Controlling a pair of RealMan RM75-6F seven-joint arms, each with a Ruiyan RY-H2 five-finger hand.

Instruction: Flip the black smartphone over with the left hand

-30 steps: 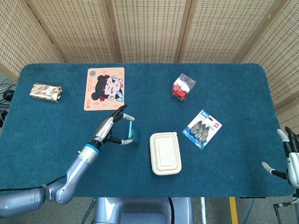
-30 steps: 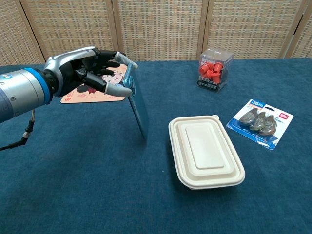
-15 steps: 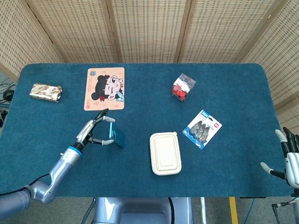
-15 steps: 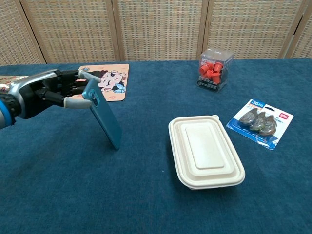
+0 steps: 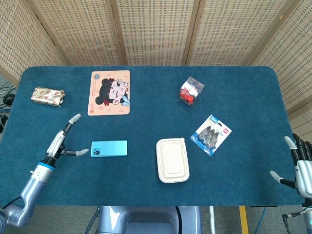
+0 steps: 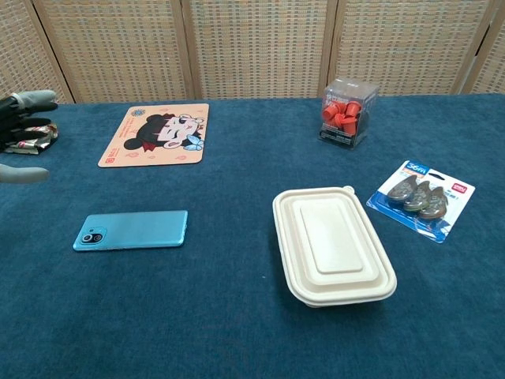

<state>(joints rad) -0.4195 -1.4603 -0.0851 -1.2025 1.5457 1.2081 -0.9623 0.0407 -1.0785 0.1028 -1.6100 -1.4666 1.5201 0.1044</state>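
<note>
Leftmost, the left hand (image 5: 62, 143) hovers over the blue table (image 5: 146, 185) with fingers spread and nothing in its grasp; in the chest view only its fingertips (image 6: 35, 98) show at the frame's left edge. Beyond it, near the far left corner, lies a gold-wrapped packet (image 5: 48, 95). Just right of the hand, clear of the thumb tip, the phone (image 5: 109, 148) lies flat on the cloth, its teal back up and its camera lens at the end nearest the hand; the chest view shows it (image 6: 132, 230) lengthwise across the table. Behind the phone sits a cartoon mat (image 5: 109, 92), flat and well apart from it. At centre, a cream lidded box (image 5: 172, 160) rests near the front edge, right of the phone with bare cloth between them. Further back and right stands a clear cube (image 5: 190, 91) filled with red pieces. Right again, a blister pack (image 5: 210, 134) lies tilted on the cloth, near the box but not touching it. At the far right, off the table's edge, the right hand (image 5: 301, 165) hangs with fingers apart, holding nothing.
</note>
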